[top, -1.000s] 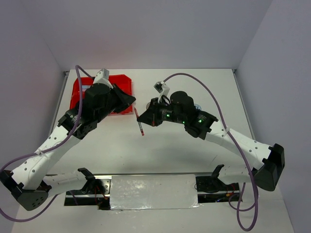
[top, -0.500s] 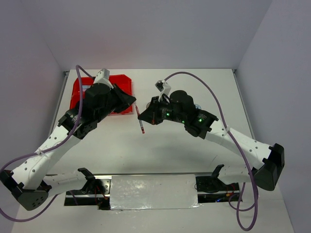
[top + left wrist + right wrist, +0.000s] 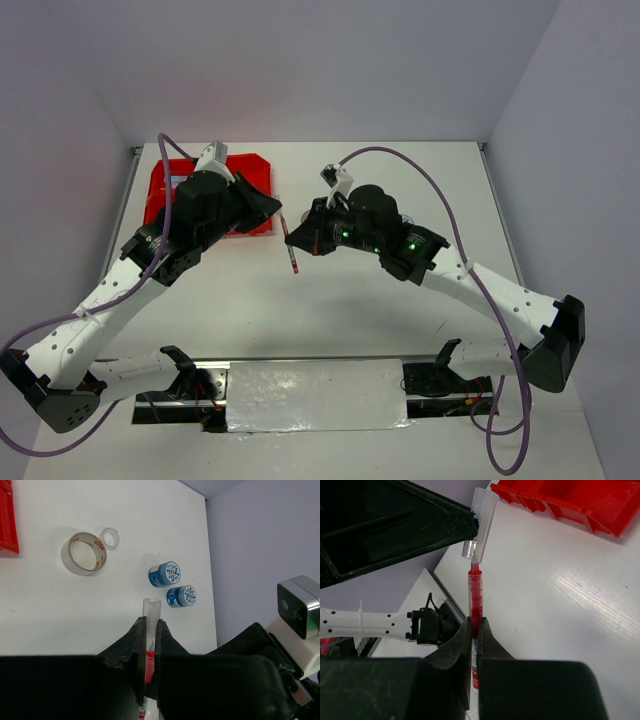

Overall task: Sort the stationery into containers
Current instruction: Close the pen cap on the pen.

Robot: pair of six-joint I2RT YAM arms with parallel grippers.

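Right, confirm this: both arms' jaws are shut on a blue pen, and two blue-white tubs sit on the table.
Wrong on colour: the pen is red, as the right wrist view shows. Both arms' jaws are shut on it, and two blue-white tubs sit on the table.

Left claw (image 3: 150, 626), right claw (image 3: 475, 625), red pen (image 3: 476, 592) bar centre; room between tape ring (image 3: 83, 553), tubs (image 3: 165, 574).

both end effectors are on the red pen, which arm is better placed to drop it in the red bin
Left, probably. The left end effector and right end effector both look shut on the red pen, but the left one sits beside the red bin; the right is farther away.
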